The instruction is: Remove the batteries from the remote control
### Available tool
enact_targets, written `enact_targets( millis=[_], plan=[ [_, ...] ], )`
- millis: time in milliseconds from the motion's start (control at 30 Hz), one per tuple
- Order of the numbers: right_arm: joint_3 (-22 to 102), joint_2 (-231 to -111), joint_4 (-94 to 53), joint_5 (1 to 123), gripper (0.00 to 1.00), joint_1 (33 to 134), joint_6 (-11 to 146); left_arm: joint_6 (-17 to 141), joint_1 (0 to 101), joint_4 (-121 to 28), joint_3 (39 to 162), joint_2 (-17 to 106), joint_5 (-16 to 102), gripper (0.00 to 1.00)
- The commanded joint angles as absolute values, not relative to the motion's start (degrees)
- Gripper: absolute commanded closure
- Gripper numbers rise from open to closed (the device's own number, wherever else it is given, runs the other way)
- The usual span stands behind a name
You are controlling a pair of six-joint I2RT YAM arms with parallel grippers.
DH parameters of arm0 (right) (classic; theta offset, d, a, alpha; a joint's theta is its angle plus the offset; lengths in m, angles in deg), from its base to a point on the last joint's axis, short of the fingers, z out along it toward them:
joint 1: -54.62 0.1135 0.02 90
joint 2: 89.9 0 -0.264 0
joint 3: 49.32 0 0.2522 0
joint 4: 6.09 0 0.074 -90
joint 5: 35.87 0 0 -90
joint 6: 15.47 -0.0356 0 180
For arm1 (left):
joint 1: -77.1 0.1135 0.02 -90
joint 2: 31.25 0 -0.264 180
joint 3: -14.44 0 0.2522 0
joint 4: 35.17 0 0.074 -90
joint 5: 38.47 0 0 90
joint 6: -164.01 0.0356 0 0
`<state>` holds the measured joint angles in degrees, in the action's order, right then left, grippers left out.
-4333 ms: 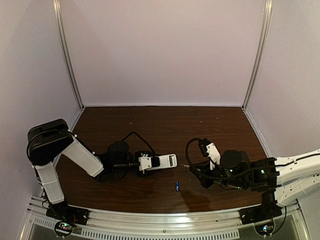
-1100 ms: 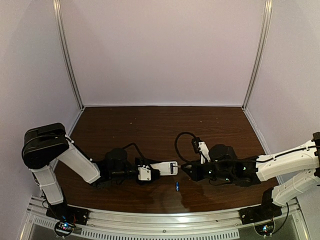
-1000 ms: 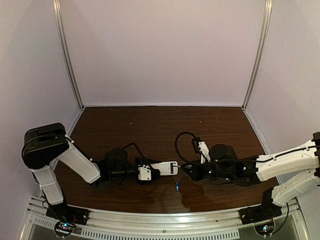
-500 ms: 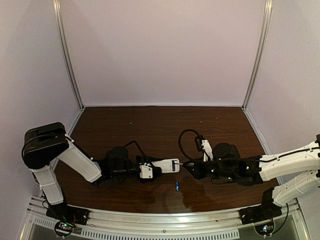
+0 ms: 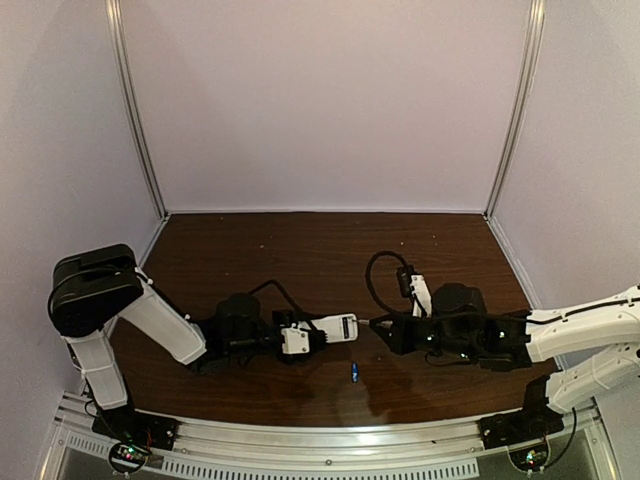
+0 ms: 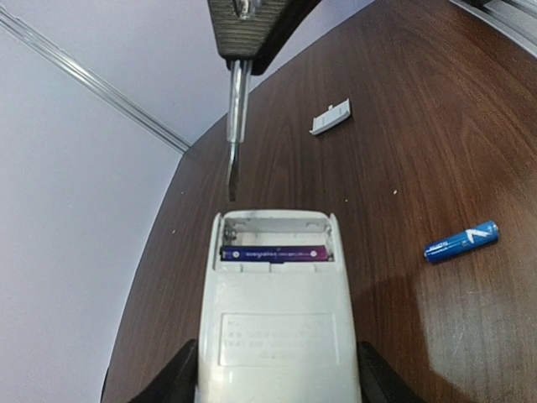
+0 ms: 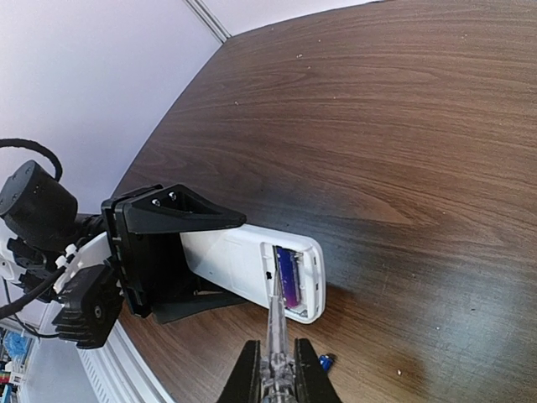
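The white remote control [image 5: 328,328] is held at one end by my left gripper [image 5: 290,338], its open compartment facing up. One blue-purple battery [image 6: 273,252] lies in the compartment, and the slot beside it is empty. It also shows in the right wrist view [image 7: 289,277]. A second blue battery [image 5: 354,372] lies loose on the table, also seen in the left wrist view [image 6: 460,242]. My right gripper [image 5: 388,330] is shut on the thin silvery screwdriver [image 7: 273,323]. Its tip points at the compartment edge [image 6: 234,126].
The small white cover piece [image 6: 329,117] lies on the brown table beyond the remote. Pale walls with metal corner posts [image 5: 140,120] close in the back and sides. The arm rail [image 5: 320,445] runs along the near edge.
My right gripper has drawn back slightly to the right with the screwdriver. The left gripper has shifted the remote a little, its free end now angled further away. The loose battery has not moved.
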<state>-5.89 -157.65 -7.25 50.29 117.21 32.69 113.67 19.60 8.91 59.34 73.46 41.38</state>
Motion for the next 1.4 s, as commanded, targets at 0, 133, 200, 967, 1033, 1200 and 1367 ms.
enact_targets(
  millis=[0,133,200,967,1033,1200,1367],
  plan=[
    [-6.2,-158.2,-7.8,49.9,1.0,117.1,31.8,112.4,19.3,10.4,60.6,74.2,42.3,1.0],
    [-5.9,-160.2,-6.5,50.5,1.0,117.0,32.1,112.3,19.3,10.2,60.5,74.0,41.5,1.0],
    [-5.9,-161.1,-5.6,50.7,1.0,117.1,32.1,112.4,19.3,10.4,60.2,73.8,41.0,1.0],
    [-6.4,-164.6,1.4,53.9,1.0,115.2,32.9,112.4,19.3,10.6,59.4,72.9,37.9,1.0],
    [-6.5,-164.5,1.3,54.0,1.0,114.9,32.9,112.4,19.3,10.6,59.4,72.8,37.8,1.0],
    [-7.5,-164.7,3.8,57.0,1.0,114.1,33.0,112.6,19.3,10.7,59.1,72.7,36.6,1.0],
    [-7.9,-166.2,5.5,63.6,1.0,112.2,34.0,112.9,19.3,11.6,58.1,72.0,35.6,1.0]
  ],
)
